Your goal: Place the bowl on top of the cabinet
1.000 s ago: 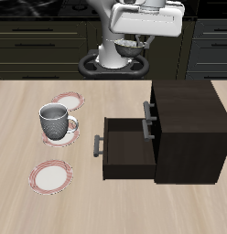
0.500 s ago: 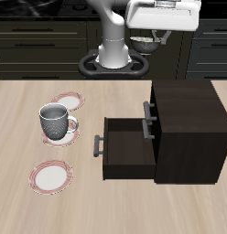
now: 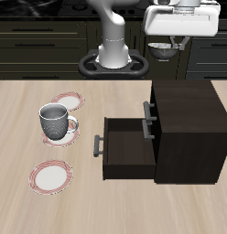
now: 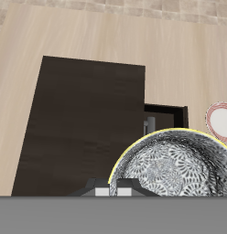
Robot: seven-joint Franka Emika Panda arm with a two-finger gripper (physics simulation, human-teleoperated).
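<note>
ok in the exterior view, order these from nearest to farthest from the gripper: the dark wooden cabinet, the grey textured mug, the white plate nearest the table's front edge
1. The dark brown-black wooden cabinet: its flat top lies just below the gripper, which holds the speckled bowl.
2. The grey textured mug: across the table, past the open drawer.
3. The reddish-rimmed white plate: beyond the mug, by the front edge.

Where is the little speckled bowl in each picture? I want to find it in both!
Exterior view: the small round grey-white speckled bowl hangs high in the air under the white end effector, farther back than the big dark brown wooden cabinet.
Wrist view: the bowl looms very close, with its patterned inside showing, and overlaps the cabinet.
Shared landmark: the cabinet's flat dark top and its pulled-out drawer.
</note>
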